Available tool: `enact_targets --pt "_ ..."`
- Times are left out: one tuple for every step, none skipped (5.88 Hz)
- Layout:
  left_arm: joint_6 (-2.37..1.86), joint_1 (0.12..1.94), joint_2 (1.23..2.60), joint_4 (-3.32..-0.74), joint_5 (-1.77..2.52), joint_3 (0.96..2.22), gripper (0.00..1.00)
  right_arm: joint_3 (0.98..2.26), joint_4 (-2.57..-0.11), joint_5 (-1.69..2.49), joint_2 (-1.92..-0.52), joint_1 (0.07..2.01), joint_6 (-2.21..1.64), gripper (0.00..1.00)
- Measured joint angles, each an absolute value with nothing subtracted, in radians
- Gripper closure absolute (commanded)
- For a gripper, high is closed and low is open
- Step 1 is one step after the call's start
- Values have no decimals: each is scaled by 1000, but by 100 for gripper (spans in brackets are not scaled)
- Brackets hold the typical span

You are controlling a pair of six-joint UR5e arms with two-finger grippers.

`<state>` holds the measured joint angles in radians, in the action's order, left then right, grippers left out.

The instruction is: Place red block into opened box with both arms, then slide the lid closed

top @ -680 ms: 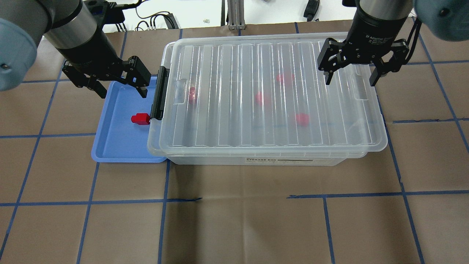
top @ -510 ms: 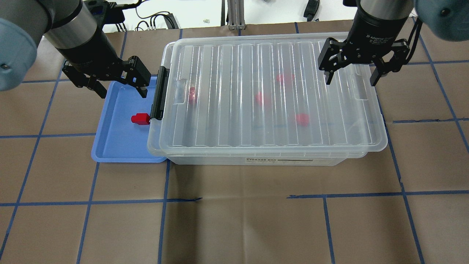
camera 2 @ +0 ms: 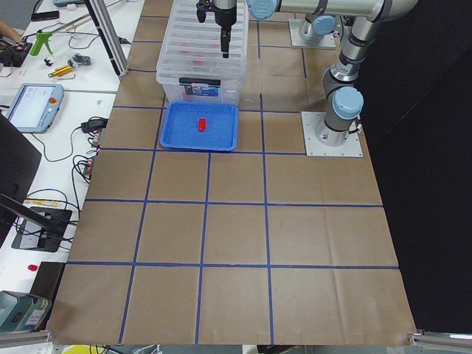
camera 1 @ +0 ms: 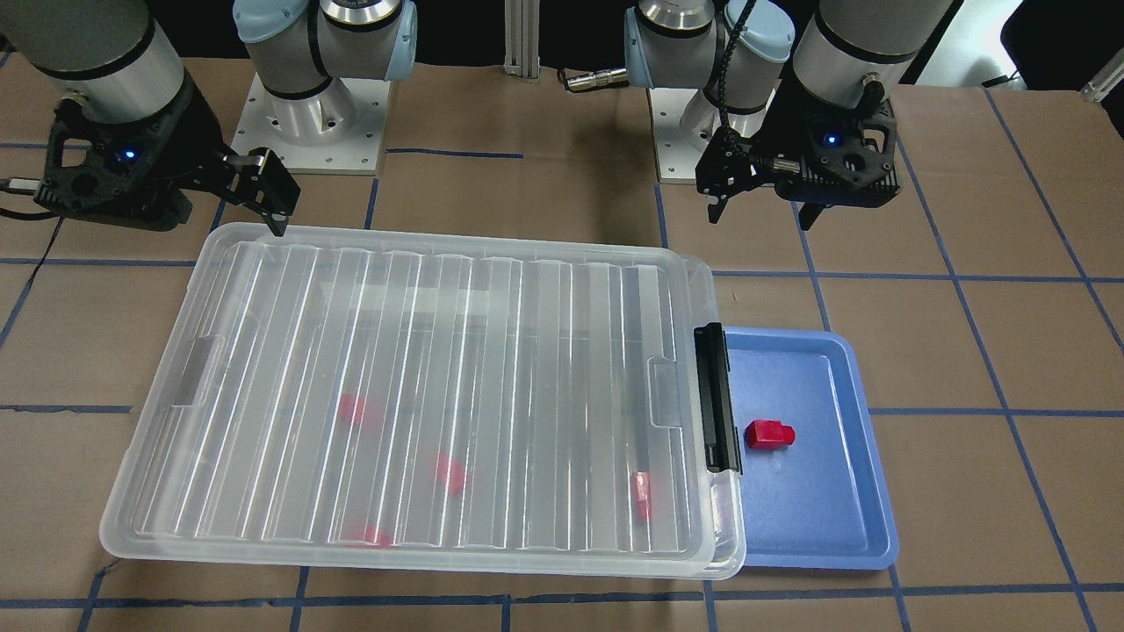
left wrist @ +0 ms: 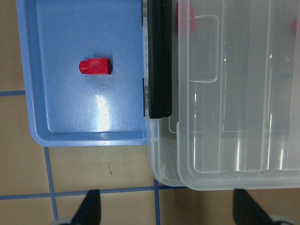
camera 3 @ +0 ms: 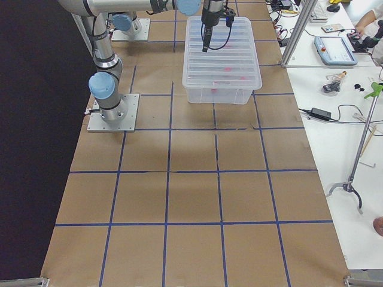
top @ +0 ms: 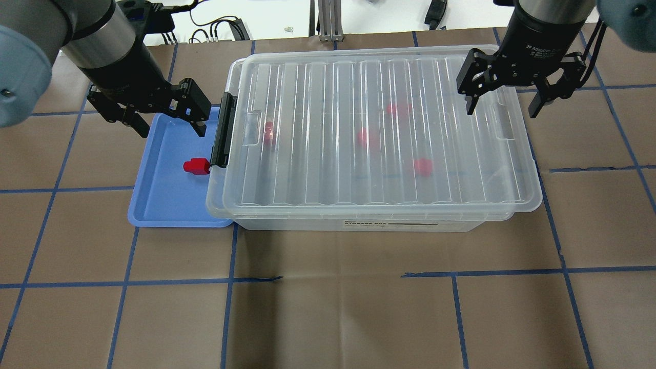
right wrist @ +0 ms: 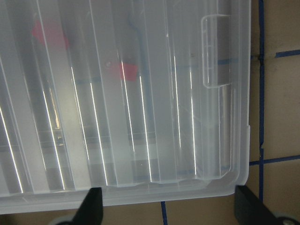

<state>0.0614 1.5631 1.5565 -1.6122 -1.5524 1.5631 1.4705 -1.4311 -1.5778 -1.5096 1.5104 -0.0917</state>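
One red block lies on its side in the blue tray, close to the box's black latch bar; it also shows in the left wrist view as the red block. My left gripper hangs open above the tray's far end, holding nothing. The ribbed clear lid lies flat over the box, leaving only a thin strip of the rim bare at the latch end. Several red blocks show blurred through it. My right gripper is open above the lid's far right corner.
The blue tray butts against the box's latch end. Both robot bases stand behind the box. Brown table covering with blue tape lines spreads in front. A bench with tools and a tablet runs along the table's long side opposite the robot bases.
My right gripper has shifted right and slightly away, toward the lid's far right corner, still open. The left gripper, lid and red block have not moved.
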Motion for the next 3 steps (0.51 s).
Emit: enact_targets --pt "61 1563 1556 -1612 -1552 1563 2 1474 -1442 -1579 -1499 1465 -49 0" --pt "61 1562 1557 -1612 -1552 1563 2 1488 -1472 -1581 -1483 1421 36 0" --pt "61 1563 1557 -1612 -1552 1563 2 1521 -1518 -1581 -1469 1378 121 0"
